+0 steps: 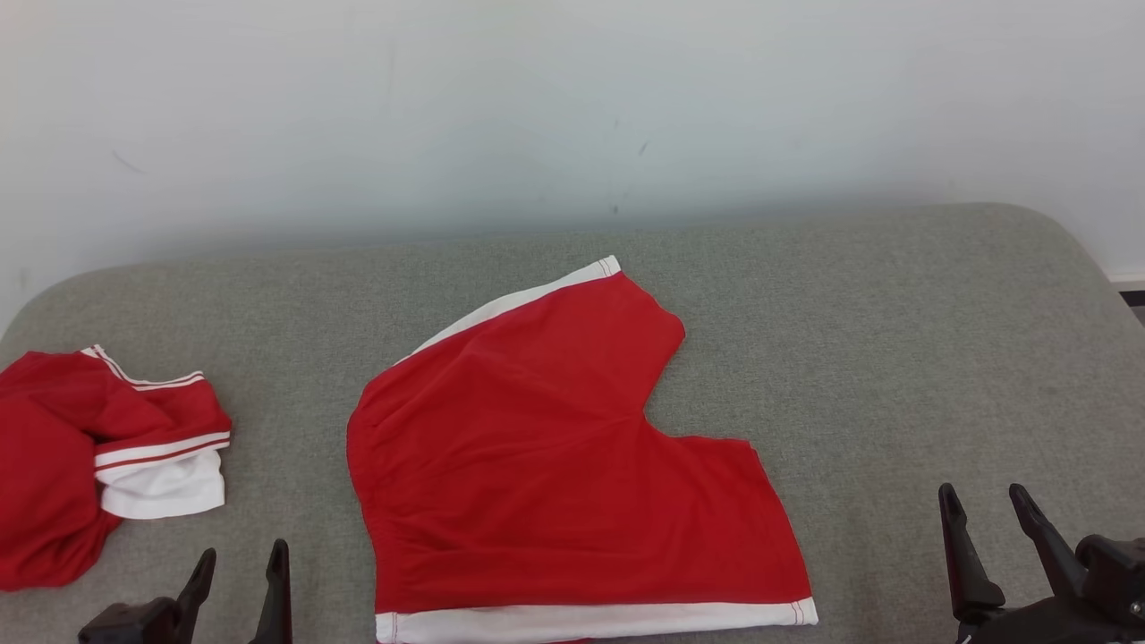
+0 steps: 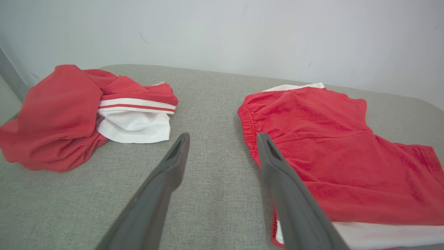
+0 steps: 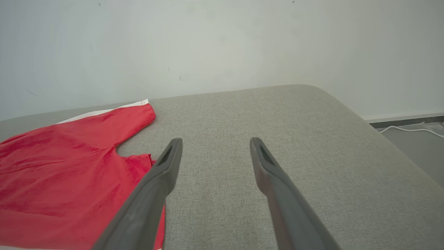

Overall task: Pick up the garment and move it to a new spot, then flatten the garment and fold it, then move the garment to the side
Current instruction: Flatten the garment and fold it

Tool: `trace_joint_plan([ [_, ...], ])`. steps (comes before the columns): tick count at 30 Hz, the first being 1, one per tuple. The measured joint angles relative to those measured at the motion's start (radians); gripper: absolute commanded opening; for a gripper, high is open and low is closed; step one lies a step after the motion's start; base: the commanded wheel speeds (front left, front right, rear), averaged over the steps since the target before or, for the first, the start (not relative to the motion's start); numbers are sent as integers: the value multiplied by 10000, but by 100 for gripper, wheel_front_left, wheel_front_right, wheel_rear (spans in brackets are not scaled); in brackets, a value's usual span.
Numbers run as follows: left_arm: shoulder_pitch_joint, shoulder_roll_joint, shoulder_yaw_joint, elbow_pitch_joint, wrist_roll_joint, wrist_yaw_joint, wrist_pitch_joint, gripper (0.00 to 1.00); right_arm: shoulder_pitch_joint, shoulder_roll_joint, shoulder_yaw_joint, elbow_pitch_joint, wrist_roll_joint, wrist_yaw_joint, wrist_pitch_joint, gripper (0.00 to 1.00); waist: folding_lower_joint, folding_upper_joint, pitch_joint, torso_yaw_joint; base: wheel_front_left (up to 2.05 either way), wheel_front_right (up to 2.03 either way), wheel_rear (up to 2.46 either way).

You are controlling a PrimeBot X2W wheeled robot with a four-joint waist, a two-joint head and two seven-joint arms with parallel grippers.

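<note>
**Item 1: red thin-knit shorts [image 1: 555, 465]**, white stripe down each outer side, gathered elastic waist.
- Loc.: centre of desk, waist toward our left, both legs splayed out to the right.
- Cloth is light and matte. It lies near flat, w/ shallow ripples across the seat.
- We take this for the task garment.

**Item 2: grey woven-fabric padded desk [image 1: 894, 340]**. Coarse weave, rounded corners, soft-looking top. Pale scuffed wall [image 1: 537, 107] behind.

**Item 3: crumpled red-and-white garment [image 1: 80, 447]**, striped trim. Heaped at far left, well apart from the shorts.

**Item 4: left claw [image 1: 243, 553]**. Two long dark fingers spread wide, nothing between them. It sits near the waist end of the shorts. We can't tell if the inner finger touches the cloth.

**Item 5: right claw [image 1: 984, 492]**. Likewise wide apart and empty, over bare desk just beside the nearer leg.

**Status (our est.):**
- Pick-up, re-placing and flattening look approx. done.
- Fold not begun, no layer doubled over.
- Shift to the side not yet done.
- Thin knit prob. drapes and slips, so both claws would need matched corners to fold it.
</note>
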Motion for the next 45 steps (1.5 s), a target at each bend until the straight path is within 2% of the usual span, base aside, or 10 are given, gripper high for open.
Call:
trace_joint_plan([
  [11,-44,58,-255,-2,94,-27,309,100,41,75,153,151,8,10,238,100,0,0,38,141,0,0,0],
  [15,-101,10,-625,-6,90,-313,443,100,59,119,368,284,44,48,476,100,0,0,148,230,0,0,0],
  [17,-197,-82,-880,59,81,-489,537,100,58,146,543,420,132,215,640,100,0,0,234,268,0,0,0],
  [25,-520,-443,-1559,696,-27,-953,886,100,-61,318,1122,1147,276,491,1156,100,0,0,681,357,0,0,0],
  [28,-690,-558,-1534,995,-244,-1081,957,100,-294,441,1340,1461,355,650,1335,100,0,0,864,376,0,0,0],
  [42,-1123,-1007,-1760,2476,-917,-1697,1616,100,-1034,767,1908,2895,420,909,1864,100,1,1,1237,474,0,0,0],
  [45,-1275,-1003,-1779,2686,-913,-1697,1657,100,-1150,823,1985,3104,449,982,1948,100,0,0,1263,503,0,0,0],
])
